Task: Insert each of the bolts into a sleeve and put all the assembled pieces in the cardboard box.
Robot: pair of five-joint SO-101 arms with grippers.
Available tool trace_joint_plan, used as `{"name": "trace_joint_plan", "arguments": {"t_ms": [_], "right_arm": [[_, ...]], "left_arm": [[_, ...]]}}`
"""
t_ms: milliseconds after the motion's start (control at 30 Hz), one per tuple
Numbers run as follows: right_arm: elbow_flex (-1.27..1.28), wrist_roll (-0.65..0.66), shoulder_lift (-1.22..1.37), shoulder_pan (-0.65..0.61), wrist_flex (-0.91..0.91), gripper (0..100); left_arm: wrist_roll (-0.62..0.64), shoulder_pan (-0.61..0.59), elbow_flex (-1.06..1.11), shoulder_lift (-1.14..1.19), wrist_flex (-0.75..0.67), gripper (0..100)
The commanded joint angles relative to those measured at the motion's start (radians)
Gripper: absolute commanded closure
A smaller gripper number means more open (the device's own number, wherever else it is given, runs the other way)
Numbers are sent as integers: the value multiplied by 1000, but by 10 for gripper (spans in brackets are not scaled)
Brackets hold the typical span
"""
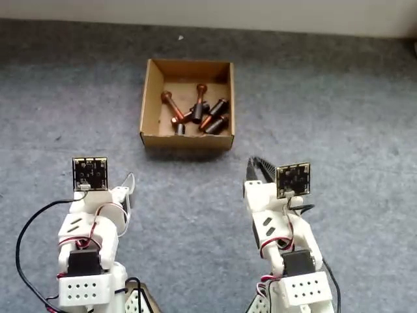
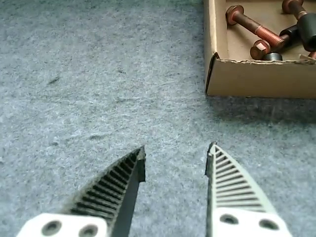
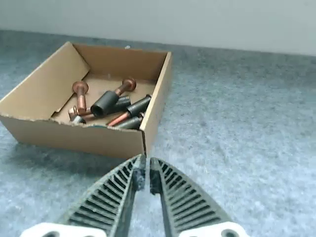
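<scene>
Bolts [image 1: 171,104], copper-coloured, lay in a loose heap inside the cardboard box [image 1: 144,98], which sat on the grey worktop [image 1: 339,98] ahead of both arms and between them. Several were seated in dark sleeves [image 1: 218,105]; whether every one was could not be told.

At the left, the left hand [image 2: 177,148] hung over bare worktop, near the box's front left corner [image 2: 256,76] but apart from it. Its jaws stood wide apart with nothing between them.

In the box, one bolt [image 2: 252,27] lay nearest the left wall, with the remaining pieces crossed over one another toward the right wall.

At the right, the right hand [image 3: 146,160] hung just short of the box's front right corner [image 3: 74,136], not touching it. Its jaws were drawn narrow, with only a thin slit between the tips, and held nothing.
</scene>
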Motion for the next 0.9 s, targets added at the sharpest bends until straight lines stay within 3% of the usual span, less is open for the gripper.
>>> {"name": "trace_joint_plan", "arguments": {"t_ms": [0,300,500,867], "right_arm": [[128,6,-107,16,197,995],[127,11,-274,18,671,995],[127,11,-269,18,872,995],[127,11,-269,15,878,995]], "left_arm": [[-11,-7,25,-1,2,783],[-11,-4,25,-1,2,783],[-11,31,25,-1,25,783],[-11,99,25,-5,304,783]]}}
